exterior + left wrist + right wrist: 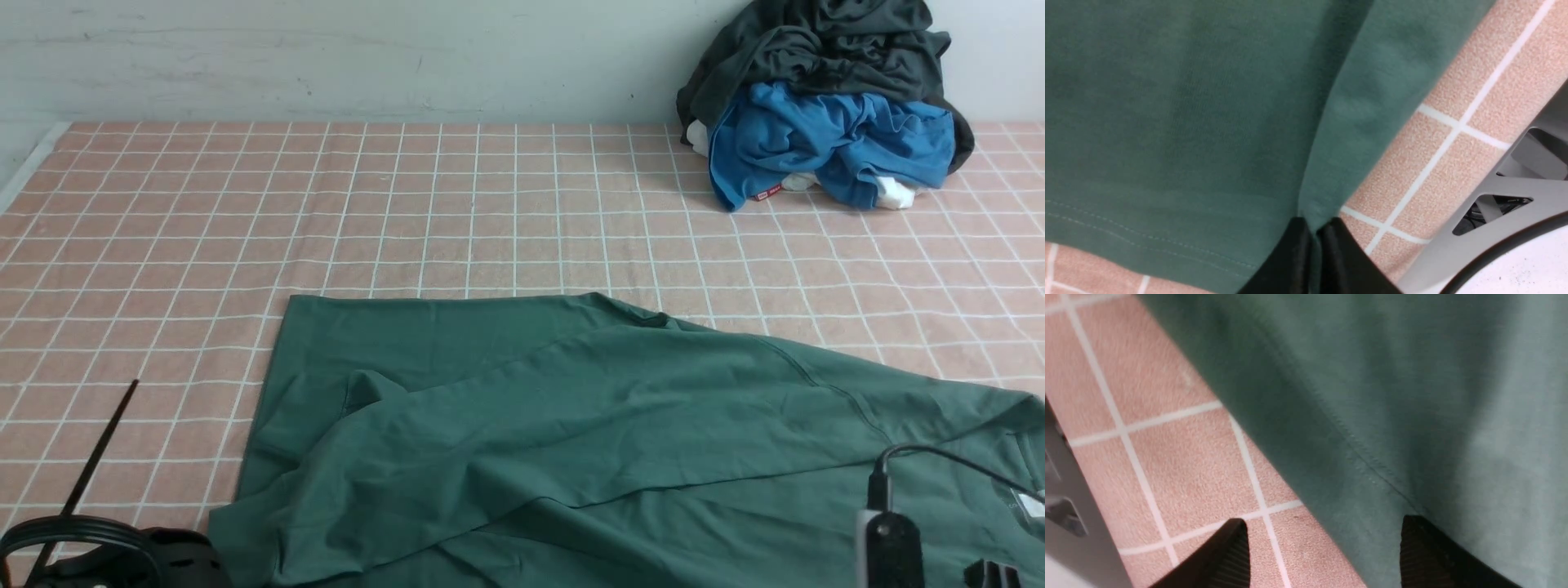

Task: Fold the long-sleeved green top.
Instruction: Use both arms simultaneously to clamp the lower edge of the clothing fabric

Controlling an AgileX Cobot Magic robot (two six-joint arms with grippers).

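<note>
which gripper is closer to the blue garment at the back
Right. The right gripper, open at the edge of the green top, sits at the near right, same side as the blue garment. The left gripper, shut on the top, sits near left, diagonally across.

The green long-sleeved top (571, 425) runs off the front view's bottom and right edges, and its white neck label (1030, 505) at the right edge is unreadable. The charcoal garment (816, 49) is cut by the top edge, and the red tag (767, 194) on the blue garment (824, 139) is too small to read. Only the tips of the left hand (1314, 234) and right hand (1323, 539) show.
</note>
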